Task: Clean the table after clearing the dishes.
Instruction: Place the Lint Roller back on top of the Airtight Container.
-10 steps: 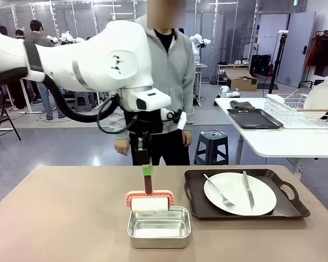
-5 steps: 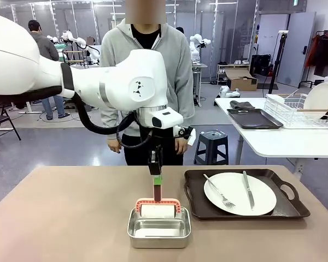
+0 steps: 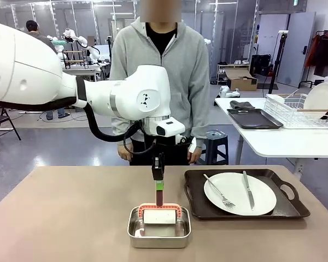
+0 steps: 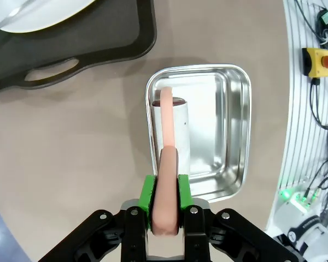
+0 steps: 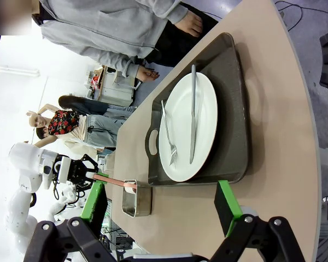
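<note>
The tan table (image 3: 60, 218) carries a dark tray (image 3: 194, 188) with a white plate (image 3: 262, 203), a fork (image 3: 219, 192) and a knife (image 3: 248, 190). My left gripper (image 3: 158, 173) (image 4: 165, 188) is shut on the pink handle of a white cleaning roller (image 3: 159, 216) (image 4: 175, 128). The roller sits low inside a small steel pan (image 3: 158, 236) (image 4: 229, 136), left of the tray. My right gripper (image 5: 161, 194) is open with nothing between its green pads (image 5: 227, 204). It hangs above the table's edge, facing the tray (image 5: 235, 114) and plate (image 5: 180, 123).
A person in a grey hoodie (image 3: 164, 71) stands at the far side, hands down. At the right is a white side table (image 3: 279, 139) with a dish rack (image 3: 300, 109) and another dark tray (image 3: 254, 119). A stool (image 3: 212, 144) stands behind.
My left arm moved right and came down, bringing the roller from behind the pan's far rim into the pan. The person shifted slightly right.
</note>
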Tool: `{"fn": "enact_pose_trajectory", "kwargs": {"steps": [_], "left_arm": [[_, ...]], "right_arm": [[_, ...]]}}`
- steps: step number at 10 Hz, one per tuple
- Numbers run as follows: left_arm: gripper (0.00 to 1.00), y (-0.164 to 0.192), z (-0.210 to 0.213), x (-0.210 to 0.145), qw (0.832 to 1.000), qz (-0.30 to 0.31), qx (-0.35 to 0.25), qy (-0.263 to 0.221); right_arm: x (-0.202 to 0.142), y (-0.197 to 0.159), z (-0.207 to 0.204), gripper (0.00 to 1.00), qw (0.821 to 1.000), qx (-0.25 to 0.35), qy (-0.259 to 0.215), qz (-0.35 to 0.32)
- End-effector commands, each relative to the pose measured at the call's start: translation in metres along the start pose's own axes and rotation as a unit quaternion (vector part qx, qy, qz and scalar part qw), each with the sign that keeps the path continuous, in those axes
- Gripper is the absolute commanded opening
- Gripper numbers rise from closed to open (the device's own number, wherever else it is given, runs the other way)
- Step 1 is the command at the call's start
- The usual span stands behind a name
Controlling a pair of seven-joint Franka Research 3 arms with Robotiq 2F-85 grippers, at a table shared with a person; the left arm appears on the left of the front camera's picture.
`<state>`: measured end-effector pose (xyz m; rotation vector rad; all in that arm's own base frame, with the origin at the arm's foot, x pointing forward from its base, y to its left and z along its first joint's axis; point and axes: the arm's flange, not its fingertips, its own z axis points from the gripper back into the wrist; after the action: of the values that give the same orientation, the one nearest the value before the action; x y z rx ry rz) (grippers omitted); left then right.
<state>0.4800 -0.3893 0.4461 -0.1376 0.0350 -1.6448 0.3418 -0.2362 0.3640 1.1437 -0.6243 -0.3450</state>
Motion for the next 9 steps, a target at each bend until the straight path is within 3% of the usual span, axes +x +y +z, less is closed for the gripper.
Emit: {"fn": "enact_pose_trajectory", "kwargs": {"steps": [1,6,9], "left_arm": [[0.22,0.017,-0.002,-0.001,0.998,0.017,0.048,0.028],[0.22,0.041,-0.029,-0.008,0.998,0.010,0.030,0.053],[0.22,0.042,-0.026,-0.012,0.999,0.020,0.027,0.040]], "right_arm": [[-0.002,0.002,0.002,1.00,1.000,0.000,0.002,0.002],[-0.002,0.002,0.002,1.00,1.000,0.000,0.002,0.002],[-0.002,0.002,0.002,1.00,1.000,0.000,0.002,0.002]]}}
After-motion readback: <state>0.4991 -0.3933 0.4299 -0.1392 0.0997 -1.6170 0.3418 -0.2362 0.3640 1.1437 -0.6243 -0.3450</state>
